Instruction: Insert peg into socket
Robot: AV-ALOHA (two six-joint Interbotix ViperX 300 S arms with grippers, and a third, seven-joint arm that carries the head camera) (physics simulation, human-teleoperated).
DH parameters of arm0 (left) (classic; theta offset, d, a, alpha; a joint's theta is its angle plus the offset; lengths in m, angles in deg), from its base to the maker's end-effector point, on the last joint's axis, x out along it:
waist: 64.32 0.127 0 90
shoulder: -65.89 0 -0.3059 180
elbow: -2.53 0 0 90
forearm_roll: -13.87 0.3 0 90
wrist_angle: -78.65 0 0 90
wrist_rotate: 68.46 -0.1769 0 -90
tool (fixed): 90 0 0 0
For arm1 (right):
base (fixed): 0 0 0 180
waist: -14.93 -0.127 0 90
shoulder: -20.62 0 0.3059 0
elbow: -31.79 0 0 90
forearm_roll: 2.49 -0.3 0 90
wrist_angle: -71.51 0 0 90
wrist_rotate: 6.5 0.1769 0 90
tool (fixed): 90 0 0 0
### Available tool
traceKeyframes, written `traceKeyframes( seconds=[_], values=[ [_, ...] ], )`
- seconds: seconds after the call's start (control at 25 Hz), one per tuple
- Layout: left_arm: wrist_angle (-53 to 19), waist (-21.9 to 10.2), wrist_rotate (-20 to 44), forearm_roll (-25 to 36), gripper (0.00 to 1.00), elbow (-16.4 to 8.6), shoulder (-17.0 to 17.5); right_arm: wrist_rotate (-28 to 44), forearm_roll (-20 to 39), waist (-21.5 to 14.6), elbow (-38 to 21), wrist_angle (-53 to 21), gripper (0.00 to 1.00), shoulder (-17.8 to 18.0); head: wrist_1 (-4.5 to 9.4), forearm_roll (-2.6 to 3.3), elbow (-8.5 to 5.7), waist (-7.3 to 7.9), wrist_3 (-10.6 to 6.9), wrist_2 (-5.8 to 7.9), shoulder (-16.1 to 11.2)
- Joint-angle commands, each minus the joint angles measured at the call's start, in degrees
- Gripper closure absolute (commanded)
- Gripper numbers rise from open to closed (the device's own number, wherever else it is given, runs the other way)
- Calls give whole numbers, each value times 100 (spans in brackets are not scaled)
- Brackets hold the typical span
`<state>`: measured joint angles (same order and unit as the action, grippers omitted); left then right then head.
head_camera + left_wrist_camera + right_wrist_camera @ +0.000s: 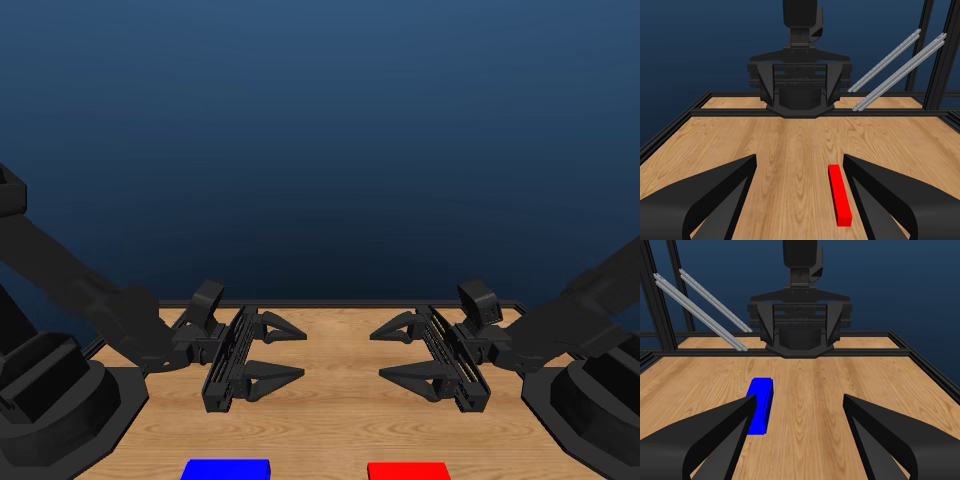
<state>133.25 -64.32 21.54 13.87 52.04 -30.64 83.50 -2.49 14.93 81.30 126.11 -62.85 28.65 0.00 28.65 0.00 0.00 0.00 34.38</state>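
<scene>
The peg (839, 194), a slim, matte red bar with square edges, lies flat on the grained wooden table (790, 145) on the robot's right side, while the socket (760, 405), a thicker glossless blue block, lies flat on its left, well apart from the peg. Above the boards, the black left gripper (282, 350) and right gripper (398, 350) face each other, jaws spread wide and holding nothing.
</scene>
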Motion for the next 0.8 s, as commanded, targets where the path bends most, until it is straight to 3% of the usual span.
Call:
traceKeyframes(
  seconds=[0.04,0.2,0.4,0.52,0.68,0.72,0.76,0.8],
  values=[
    [886,-18,764,-203,0,-206,-416,259,-807,-311,14,-533,0,-96,1349,-86,-452,51,-16,-352,-50],
    [1224,-68,772,-118,0,-167,-478,209,-1064,-399,73,-705,0,-177,1428,-90,-497,48,11,-363,-48],
    [1272,-227,729,-295,0,-27,-396,175,-1164,-445,38,-816,0,-236,1407,-89,-513,39,47,-367,-50],
    [506,-405,739,-606,0,84,-141,159,-1198,-457,20,-1011,0,-272,1385,-81,-521,22,95,-345,-80],
    [-1098,-761,602,-1105,0,180,595,223,-1174,-488,-24,-1183,0,-238,1369,-106,-529,51,261,-392,-167],
    [-1287,-804,556,-1144,0,191,643,226,-1175,-491,-34,-1192,0,-238,1369,-107,-528,52,264,-394,-169],
    [-2023,-961,508,-1288,0,301,827,253,-1147,-486,-62,-1229,0,-180,1300,-136,-528,99,378,-451,-237],
    [-2229,-1007,560,-1390,0,245,1028,271,-1140,-487,-112,-1248,0,-163,1260,-152,-527,126,427,-490,-273]
  ],
)
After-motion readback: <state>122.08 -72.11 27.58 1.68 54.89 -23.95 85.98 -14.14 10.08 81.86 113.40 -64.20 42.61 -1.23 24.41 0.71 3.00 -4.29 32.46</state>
